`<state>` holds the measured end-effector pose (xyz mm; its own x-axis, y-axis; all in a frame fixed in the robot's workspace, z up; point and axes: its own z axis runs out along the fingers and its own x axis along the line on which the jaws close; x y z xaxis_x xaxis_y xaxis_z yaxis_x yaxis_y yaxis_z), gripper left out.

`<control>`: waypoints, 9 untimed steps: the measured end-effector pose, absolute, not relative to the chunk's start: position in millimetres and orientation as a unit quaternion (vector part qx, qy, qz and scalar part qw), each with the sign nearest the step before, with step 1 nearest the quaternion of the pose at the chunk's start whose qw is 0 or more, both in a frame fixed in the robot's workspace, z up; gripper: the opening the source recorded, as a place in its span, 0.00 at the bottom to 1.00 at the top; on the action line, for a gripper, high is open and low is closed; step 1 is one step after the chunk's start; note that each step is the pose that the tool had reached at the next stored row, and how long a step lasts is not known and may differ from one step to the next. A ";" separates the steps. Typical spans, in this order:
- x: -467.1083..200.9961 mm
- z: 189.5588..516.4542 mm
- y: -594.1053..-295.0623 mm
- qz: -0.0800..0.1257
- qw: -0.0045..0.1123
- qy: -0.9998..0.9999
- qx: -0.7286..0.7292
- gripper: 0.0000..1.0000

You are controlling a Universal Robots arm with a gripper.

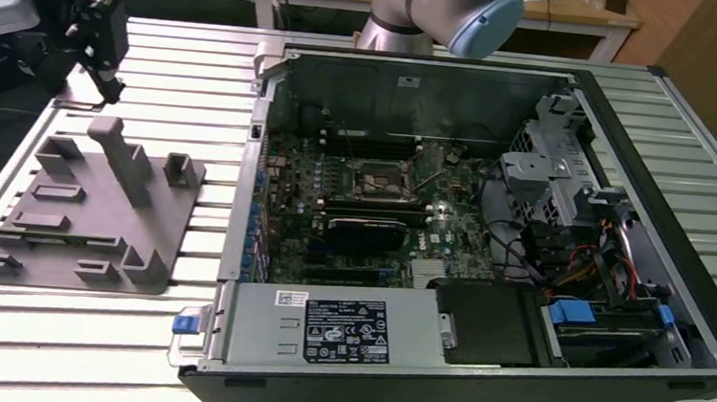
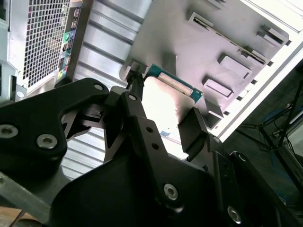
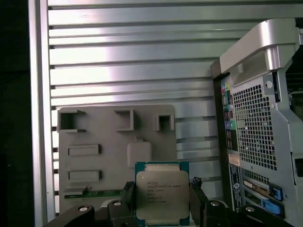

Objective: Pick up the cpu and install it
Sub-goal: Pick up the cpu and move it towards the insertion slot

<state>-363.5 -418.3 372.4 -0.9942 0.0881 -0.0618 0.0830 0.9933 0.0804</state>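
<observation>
The two black fingers [image 3: 129, 193] are closed part-way onto the cpu [image 3: 162, 196], one on each of two opposite edges, with its silvery top plate facing the first wrist view. In the second wrist view the same fingers [image 2: 191, 130] pinch the cpu [image 2: 165, 104] at its green rim, and the chip is lifted off any surface.

Beneath it lies the grey fixture block [image 3: 113, 151], flat on the ribbed metal bench [image 3: 118, 71]. In the exterior view the fingers [image 1: 106, 80] point downward above the bench [image 1: 105, 335], near the far end of the fixture block [image 1: 89, 209] at the exterior view's left.

To the exterior view's right of the block sits the open computer case [image 1: 419, 91], with the green motherboard [image 1: 446, 232] inside and its black socket frame [image 1: 378, 177] near the middle. The arm [image 1: 438, 10] rises beyond the case's far wall.
</observation>
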 end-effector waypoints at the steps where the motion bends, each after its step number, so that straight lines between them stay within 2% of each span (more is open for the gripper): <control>1: -361.8 372.4 -418.3 0.039 0.033 0.998 0.043 0.54; 9: -352.5 372.4 -418.3 0.039 0.033 0.998 0.043 0.54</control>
<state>-352.5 -418.3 372.4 -0.9942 0.0882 -0.0617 0.0832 0.9933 0.0804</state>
